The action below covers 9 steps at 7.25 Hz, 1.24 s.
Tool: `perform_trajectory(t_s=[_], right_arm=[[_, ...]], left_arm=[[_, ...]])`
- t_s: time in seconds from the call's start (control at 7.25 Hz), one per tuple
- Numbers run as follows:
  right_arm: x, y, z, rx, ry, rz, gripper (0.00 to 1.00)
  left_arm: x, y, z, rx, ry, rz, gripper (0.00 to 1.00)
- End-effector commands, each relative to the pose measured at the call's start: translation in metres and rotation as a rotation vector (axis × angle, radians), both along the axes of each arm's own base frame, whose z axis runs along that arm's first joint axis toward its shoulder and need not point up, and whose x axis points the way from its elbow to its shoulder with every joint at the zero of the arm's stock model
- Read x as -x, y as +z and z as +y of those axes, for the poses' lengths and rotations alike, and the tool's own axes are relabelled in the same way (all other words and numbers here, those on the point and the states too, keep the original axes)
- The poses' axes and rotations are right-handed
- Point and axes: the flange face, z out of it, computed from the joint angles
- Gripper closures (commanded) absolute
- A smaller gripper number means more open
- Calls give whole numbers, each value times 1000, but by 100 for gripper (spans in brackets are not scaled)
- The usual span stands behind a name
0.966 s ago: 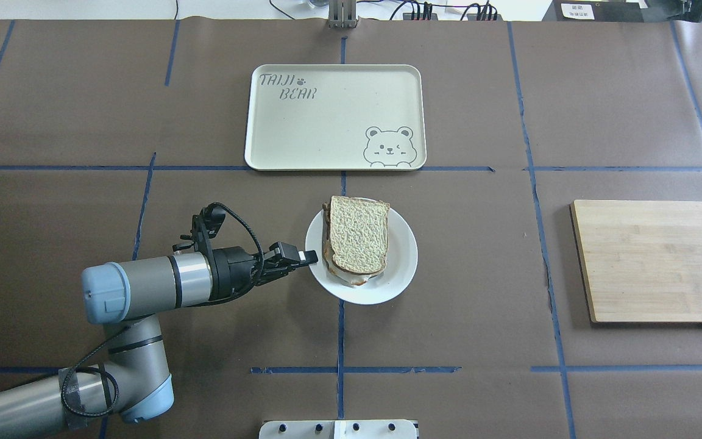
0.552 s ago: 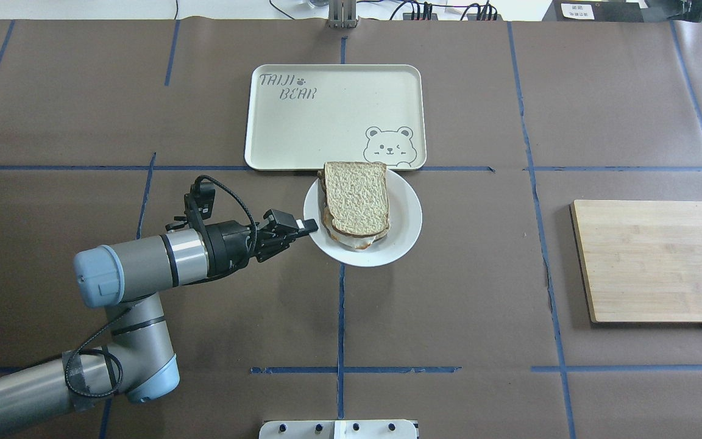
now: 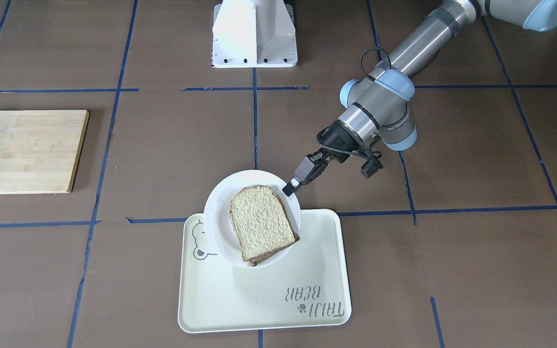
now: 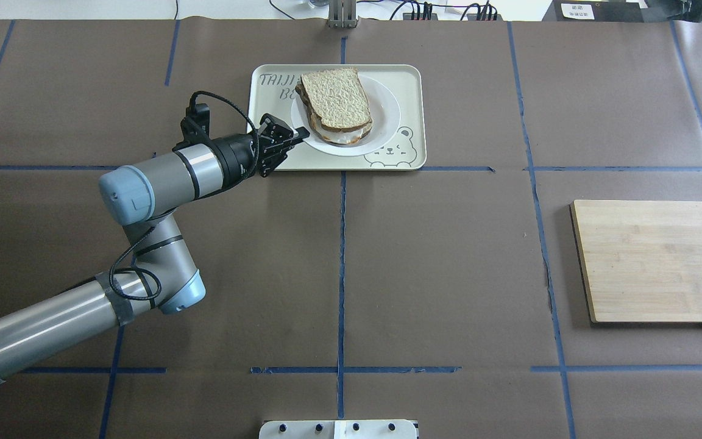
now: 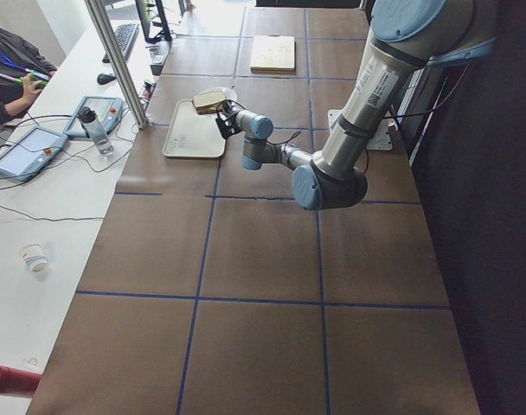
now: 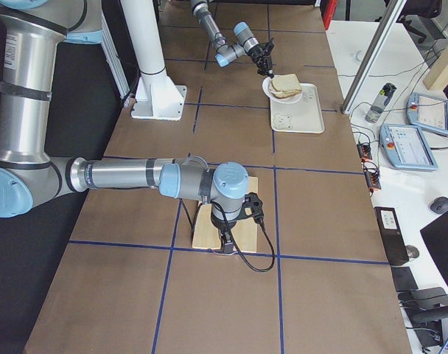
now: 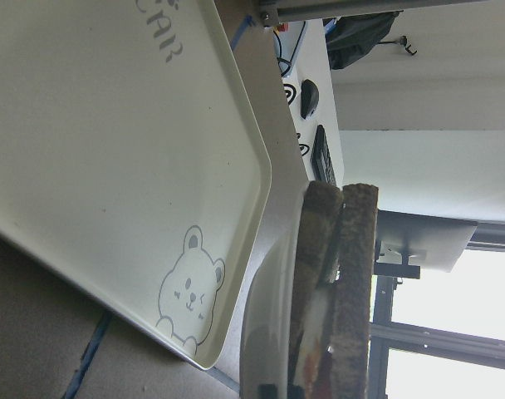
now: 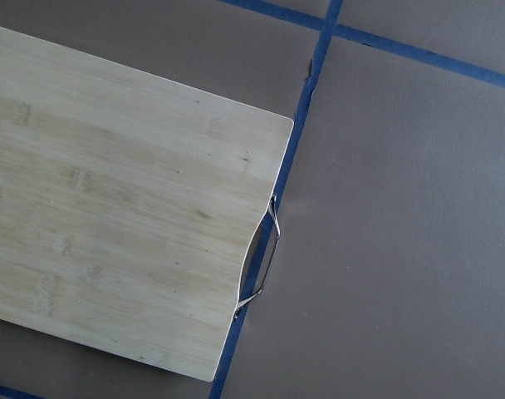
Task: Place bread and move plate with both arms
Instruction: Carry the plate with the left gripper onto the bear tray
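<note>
The bread [image 4: 336, 97] lies on top of a second slice with fried egg on the white plate [image 4: 387, 116]. My left gripper [image 4: 302, 132] is shut on the plate's left rim and holds it over the cream tray [image 4: 412, 85]. In the front view the plate [image 3: 220, 203] with the bread [image 3: 260, 223] hangs over the tray's bear corner, with the left gripper [image 3: 289, 187] at its rim. The left wrist view shows the plate [image 7: 269, 332] and the bread [image 7: 356, 249] edge-on above the tray [image 7: 111, 166]. My right gripper [image 6: 225, 247] shows only in the right side view, over the cutting board; I cannot tell whether it is open.
A bamboo cutting board [image 4: 659, 259] lies at the table's right; it shows in the front view [image 3: 22, 151] and in the right wrist view [image 8: 111, 249], with a metal handle [image 8: 261, 258]. The white robot base [image 3: 254, 34] stands at the near edge. Blue tape lines cross the brown table cover.
My left gripper has carried the plate with the bread away from the robot, from the middle of the table to over the tray. The left arm has stretched forward.
</note>
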Motion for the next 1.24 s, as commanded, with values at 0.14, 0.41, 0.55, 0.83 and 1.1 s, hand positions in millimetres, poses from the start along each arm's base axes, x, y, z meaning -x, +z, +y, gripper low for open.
perform_trajectory(t_s=[0.14,0.41,0.55,0.83,1.1], right_arm=[[0,-1,0,-2,0,0,0],[0,-1,0,-2,0,-2,0],[0,-2,0,-4,1,-1,0],[0,-3,-1,-4,2,-1,0],[0,-2,-1,-3,2,-1,0]], left_arm=[[-37,10,-60,89,-93,-76,100],[-48,12,-63,101,-93,-92,89],[-49,10,-62,99,-87,-90,69],[-48,11,-61,96,-83,-93,0],[-32,4,-48,60,-44,-69,0]])
